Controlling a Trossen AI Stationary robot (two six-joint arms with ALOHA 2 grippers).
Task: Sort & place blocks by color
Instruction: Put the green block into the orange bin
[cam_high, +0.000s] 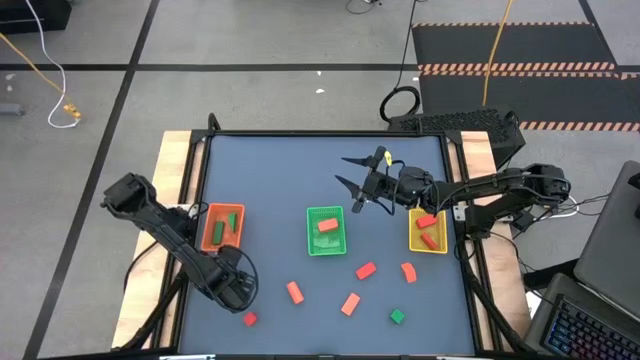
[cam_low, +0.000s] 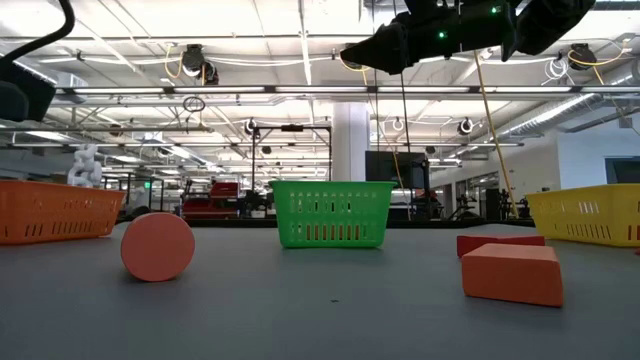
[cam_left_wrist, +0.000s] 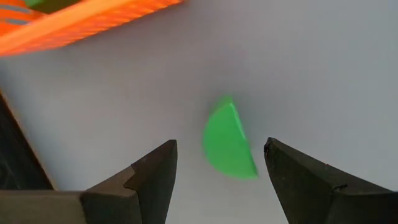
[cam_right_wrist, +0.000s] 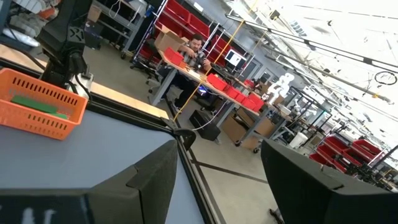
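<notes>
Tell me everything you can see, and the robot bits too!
Trays: three; orange tray left, green tray middle, yellow tray right.
Sorted blocks: green pieces in the orange tray, a reddish one in the green tray, red ones in the yellow tray.
Loose blocks: five reddish-orange, one green cube, near edge of the table.
Green half-round: one, by the orange tray.
Person: one, at a far desk.
Left gripper: open, either side of the half-round.
Right gripper: open, raised.

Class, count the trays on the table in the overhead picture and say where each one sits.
3. The orange tray is at the left by the left arm, the green tray in the middle, the yellow tray at the right under the right arm. None seems hidden.
</notes>
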